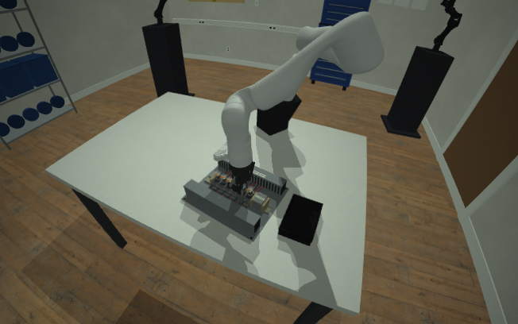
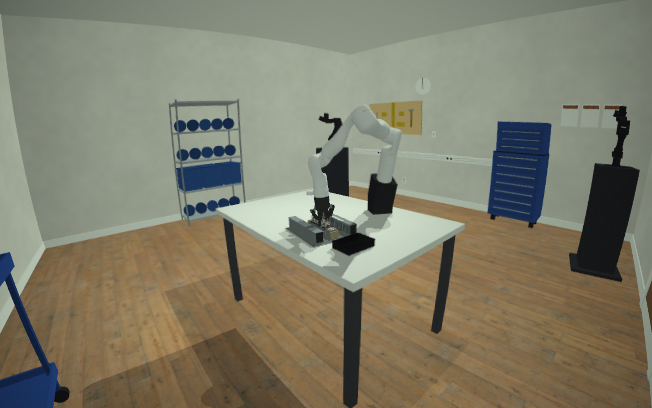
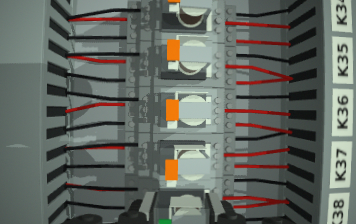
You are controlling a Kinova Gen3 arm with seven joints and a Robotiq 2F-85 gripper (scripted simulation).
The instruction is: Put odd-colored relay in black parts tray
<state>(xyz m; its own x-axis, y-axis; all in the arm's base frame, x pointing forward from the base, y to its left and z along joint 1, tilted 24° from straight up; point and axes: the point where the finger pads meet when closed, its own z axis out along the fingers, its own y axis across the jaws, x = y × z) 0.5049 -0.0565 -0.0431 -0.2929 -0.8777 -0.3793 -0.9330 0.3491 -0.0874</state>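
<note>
The gripper (image 3: 181, 218) is pinching the green-buttoned relay (image 3: 183, 206) in the relay panel (image 1: 214, 198), the relay sitting just below the K37 relay (image 3: 189, 159). The black parts tray (image 1: 300, 219) is lying just beside the panel.
</note>
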